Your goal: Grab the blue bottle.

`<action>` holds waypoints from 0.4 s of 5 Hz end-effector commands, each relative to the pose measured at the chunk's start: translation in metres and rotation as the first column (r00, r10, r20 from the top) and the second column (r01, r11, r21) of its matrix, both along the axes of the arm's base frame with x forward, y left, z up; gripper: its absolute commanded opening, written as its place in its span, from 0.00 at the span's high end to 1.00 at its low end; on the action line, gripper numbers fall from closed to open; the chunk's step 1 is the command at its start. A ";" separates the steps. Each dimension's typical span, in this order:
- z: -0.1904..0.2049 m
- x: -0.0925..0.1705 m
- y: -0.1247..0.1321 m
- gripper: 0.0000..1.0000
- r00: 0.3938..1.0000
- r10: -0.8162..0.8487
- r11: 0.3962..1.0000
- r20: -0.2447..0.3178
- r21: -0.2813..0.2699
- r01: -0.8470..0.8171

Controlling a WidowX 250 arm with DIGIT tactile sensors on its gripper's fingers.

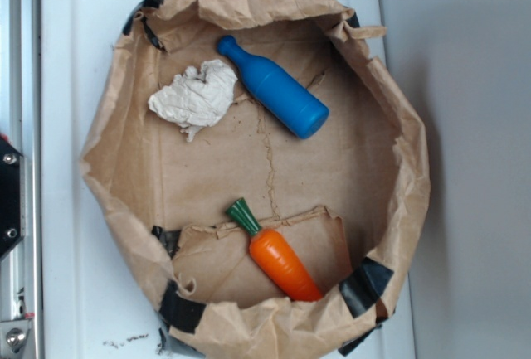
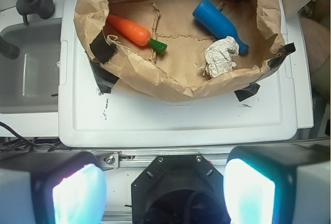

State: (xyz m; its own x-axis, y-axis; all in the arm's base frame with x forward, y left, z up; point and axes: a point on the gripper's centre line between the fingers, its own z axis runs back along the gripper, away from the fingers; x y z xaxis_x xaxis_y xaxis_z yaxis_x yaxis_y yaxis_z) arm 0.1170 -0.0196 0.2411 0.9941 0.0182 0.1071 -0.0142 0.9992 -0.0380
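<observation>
The blue bottle (image 1: 274, 87) lies on its side inside a low brown paper bag (image 1: 124, 135), its neck toward the upper left, beside a crumpled white paper wad (image 1: 196, 96). In the wrist view the blue bottle (image 2: 219, 24) shows at the upper right of the bag (image 2: 155, 81). My gripper (image 2: 164, 193) hangs far back from the bag, over the robot's black base, open with nothing between its pads (image 2: 78, 195). The gripper does not show in the exterior view.
An orange toy carrot (image 1: 277, 255) with a green top lies at the bag's near side, and the carrot (image 2: 132, 30) shows left in the wrist view. The bag sits on a white lid (image 2: 170, 118). A grey sink (image 2: 26, 74) with a dark faucet is at the left.
</observation>
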 end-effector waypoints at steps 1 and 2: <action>0.000 0.000 0.000 0.00 1.000 0.000 1.000 0.000 0.000 0.000; -0.001 -0.008 -0.002 0.00 0.998 0.044 0.999 0.037 0.007 -0.044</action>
State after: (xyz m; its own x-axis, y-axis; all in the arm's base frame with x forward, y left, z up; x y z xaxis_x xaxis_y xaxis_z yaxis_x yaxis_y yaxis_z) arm 0.1057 -0.0214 0.2366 0.9886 0.0689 0.1340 -0.0653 0.9974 -0.0317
